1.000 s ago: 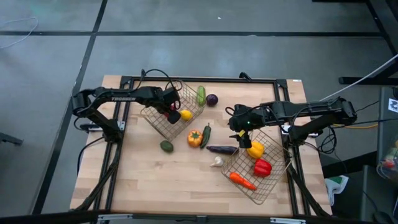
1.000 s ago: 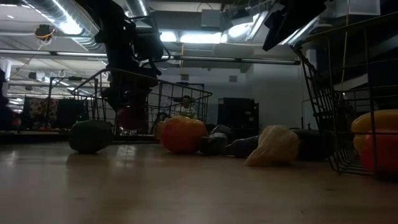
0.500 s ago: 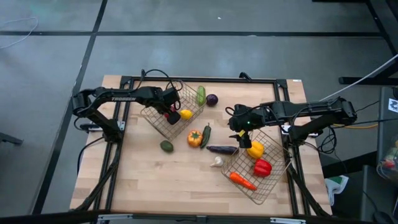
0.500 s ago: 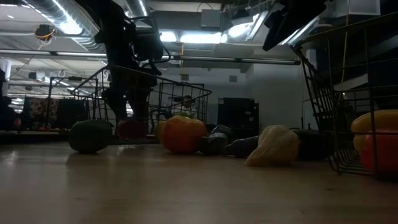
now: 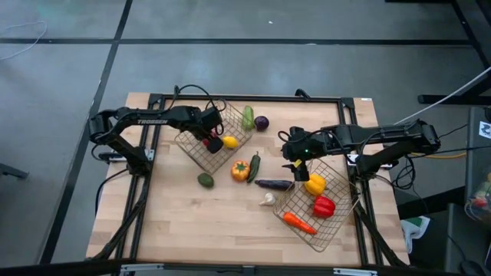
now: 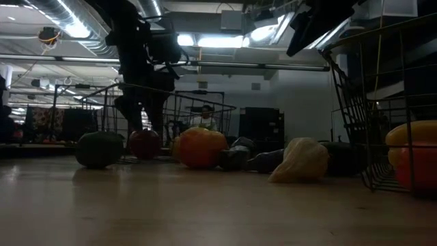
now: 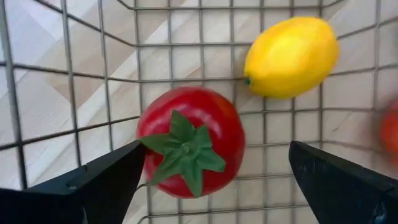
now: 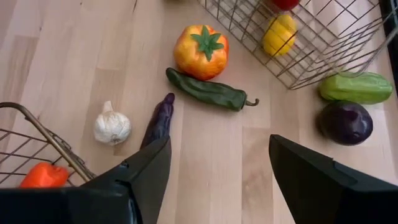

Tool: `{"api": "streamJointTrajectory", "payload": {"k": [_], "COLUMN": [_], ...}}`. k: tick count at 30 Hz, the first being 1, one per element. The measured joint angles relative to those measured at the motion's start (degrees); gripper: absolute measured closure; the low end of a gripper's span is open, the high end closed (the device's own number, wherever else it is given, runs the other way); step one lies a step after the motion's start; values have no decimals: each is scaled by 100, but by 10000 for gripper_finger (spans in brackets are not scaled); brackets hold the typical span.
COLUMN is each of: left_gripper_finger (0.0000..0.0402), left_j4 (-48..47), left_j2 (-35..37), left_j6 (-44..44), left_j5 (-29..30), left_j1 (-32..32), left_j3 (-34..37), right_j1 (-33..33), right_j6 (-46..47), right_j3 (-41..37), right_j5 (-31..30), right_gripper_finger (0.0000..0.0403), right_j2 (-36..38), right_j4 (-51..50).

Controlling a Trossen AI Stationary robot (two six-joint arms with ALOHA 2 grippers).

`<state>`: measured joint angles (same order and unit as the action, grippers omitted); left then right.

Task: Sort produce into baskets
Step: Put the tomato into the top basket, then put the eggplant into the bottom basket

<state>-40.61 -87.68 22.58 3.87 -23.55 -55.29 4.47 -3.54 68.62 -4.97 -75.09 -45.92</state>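
High view shows the left gripper (image 5: pixel 208 139) reaching into the far basket (image 5: pixel 230 116), fingers spread wide over the tomato (image 7: pixel 190 142), which now rests on the mesh beside the lemon (image 7: pixel 291 56) after hanging higher a second ago, while the right gripper (image 5: pixel 294 159) hovers open above the aubergine (image 5: pixel 273 184).

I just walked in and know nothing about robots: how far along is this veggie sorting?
Roughly half done. The left basket holds a tomato and a lemon; the right basket holds a yellow pepper, a red pepper and a carrot. Nothing is gripped: the left end effector is open over the tomato. Seven pieces remain on the table, including the garlic and aubergine.
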Motion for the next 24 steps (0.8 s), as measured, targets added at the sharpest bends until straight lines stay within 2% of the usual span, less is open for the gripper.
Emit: {"api": "streamJointTrajectory", "payload": {"k": [14, 24], "left_gripper_finger": [8, 8], "left_j4": [-78, -73], "left_j2": [6, 11], "left_j6": [-154, -191], "left_j5": [49, 47], "left_j1": [0, 24], "left_j3": [-525, -1080], "right_j1": [0, 0], "right_j6": [-186, 274], "right_j3": [0, 0], "right_j5": [0, 2], "right_gripper_finger": [134, 134], "right_j2": [0, 0], "right_j4": [212, 264]}}
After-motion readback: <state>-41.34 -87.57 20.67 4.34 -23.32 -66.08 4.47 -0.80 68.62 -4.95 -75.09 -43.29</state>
